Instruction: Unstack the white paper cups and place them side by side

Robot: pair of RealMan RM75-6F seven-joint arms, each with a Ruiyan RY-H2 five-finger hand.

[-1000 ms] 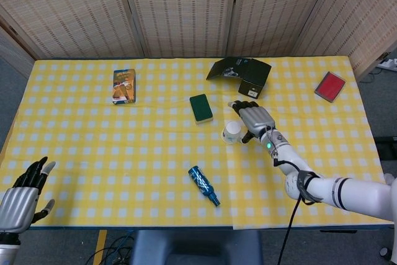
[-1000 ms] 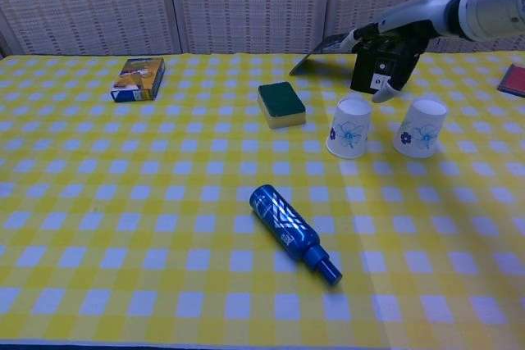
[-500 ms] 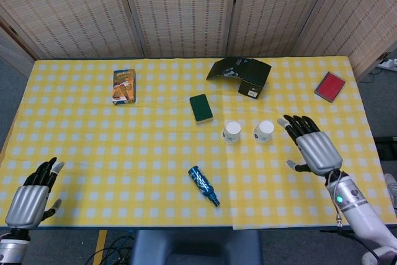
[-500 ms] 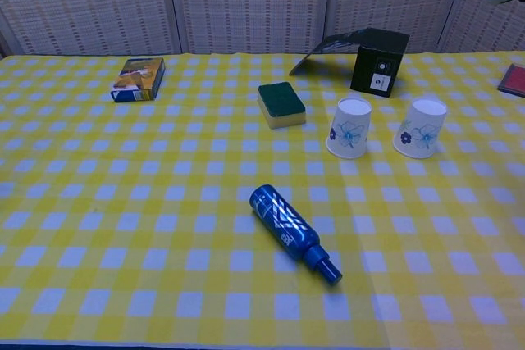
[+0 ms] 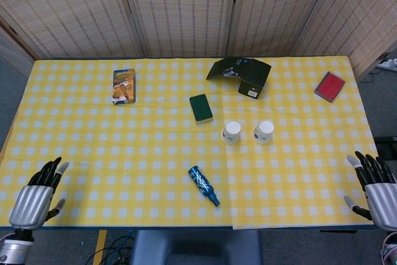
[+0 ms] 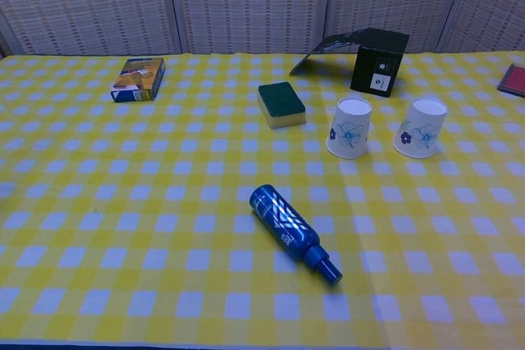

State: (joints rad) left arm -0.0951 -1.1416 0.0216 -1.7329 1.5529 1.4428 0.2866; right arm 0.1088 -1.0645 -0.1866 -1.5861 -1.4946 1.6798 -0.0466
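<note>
Two cups (image 6: pixel 349 128) (image 6: pixel 419 128) upside down, apart, side by side toward table's (image 5: pixel 93 153) far right; task looks done. Left hand (image 5: pixel 34 198), right hand (image 5: pixel 377 192) at near corners, empty, fingers spread.

Two cups (image 5: pixel 231 131) (image 5: pixel 263 131) (both upside down), one bottle (image 5: pixel 203 185), one sponge (image 5: pixel 200 107), one black box (image 5: pixel 248 74), one red case (image 5: pixel 329 85), one carton (image 5: pixel 124 85), two hands (image 5: pixel 31 196) (image 5: pixel 376 193).

We see that the right robot hand (image 5: pixel 376 188) has drawn back from the two upside-down white paper cups with blue flowers (image 5: pixel 247 131) to the table's near right corner, fingers spread and empty. The left robot hand (image 5: pixel 34 199) has edged slightly inward along the near edge.
</note>
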